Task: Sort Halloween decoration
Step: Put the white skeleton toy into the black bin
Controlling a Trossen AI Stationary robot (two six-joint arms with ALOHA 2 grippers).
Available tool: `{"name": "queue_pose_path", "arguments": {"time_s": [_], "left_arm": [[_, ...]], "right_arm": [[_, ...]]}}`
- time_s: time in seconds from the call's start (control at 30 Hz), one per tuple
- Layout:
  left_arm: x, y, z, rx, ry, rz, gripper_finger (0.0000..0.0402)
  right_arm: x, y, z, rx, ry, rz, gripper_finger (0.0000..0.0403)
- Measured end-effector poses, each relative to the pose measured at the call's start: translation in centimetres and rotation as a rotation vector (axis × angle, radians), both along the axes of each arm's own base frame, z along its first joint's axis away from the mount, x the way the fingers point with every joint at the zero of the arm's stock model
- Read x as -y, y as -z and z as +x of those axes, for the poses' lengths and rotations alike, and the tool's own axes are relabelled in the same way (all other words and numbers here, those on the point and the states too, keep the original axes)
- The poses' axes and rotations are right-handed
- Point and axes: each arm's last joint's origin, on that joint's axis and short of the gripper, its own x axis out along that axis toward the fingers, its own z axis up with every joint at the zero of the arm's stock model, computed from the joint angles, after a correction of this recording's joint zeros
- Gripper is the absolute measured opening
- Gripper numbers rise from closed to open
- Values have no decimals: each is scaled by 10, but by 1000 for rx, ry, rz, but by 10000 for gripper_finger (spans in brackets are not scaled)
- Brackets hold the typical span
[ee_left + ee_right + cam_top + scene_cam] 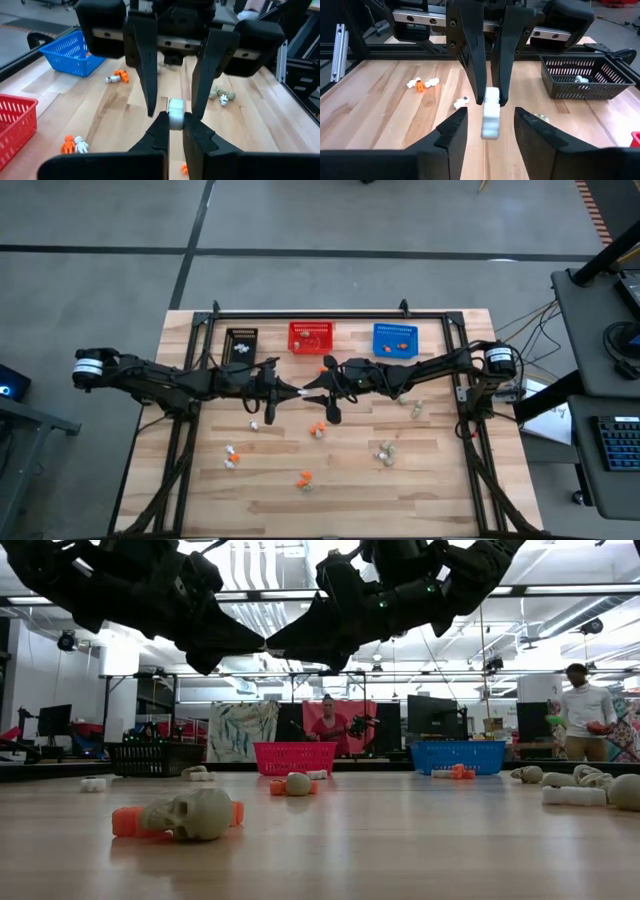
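Note:
The two arms meet high above the table's middle. My left gripper (174, 126) (291, 389) is shut on a small white Halloween decoration (491, 112) (176, 111). My right gripper (490, 129) (314, 386) faces it and is open, one finger on either side of the white piece with a gap to each. More decorations lie on the wooden table: orange ones (316, 428) (305, 478), white ones (231, 455) and beige-grey ones (384, 450). A beige skull (195, 813) lies near the front. My left gripper pinches the white decoration's end (175, 120) between its two fingertips (479, 85). The fingers come about level from the table's left side. The rest of the piece (490, 127) sticks out past the fingertips toward the right gripper, lifted clear of the table.
Three small mesh baskets stand along the far edge: black (241, 343), red (310, 337) and blue (393, 339), with trinkets in them. A black metal frame (330, 314) rims the table. People stand in the room beyond the table.

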Motion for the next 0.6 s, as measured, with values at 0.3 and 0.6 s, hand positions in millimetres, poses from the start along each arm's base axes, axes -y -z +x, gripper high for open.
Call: {"name": "queue_pose_path", "arguments": {"time_s": [0.3, 0.6], "left_arm": [[-6, -28, 1, -384, -177, 54, 1], [-45, -71, -22, -723, -552, 39, 1]], "right_arm": [[5, -10, -10, -105, 135, -22, 159], [6, -20, -21, -158, 175, -7, 149]]}}
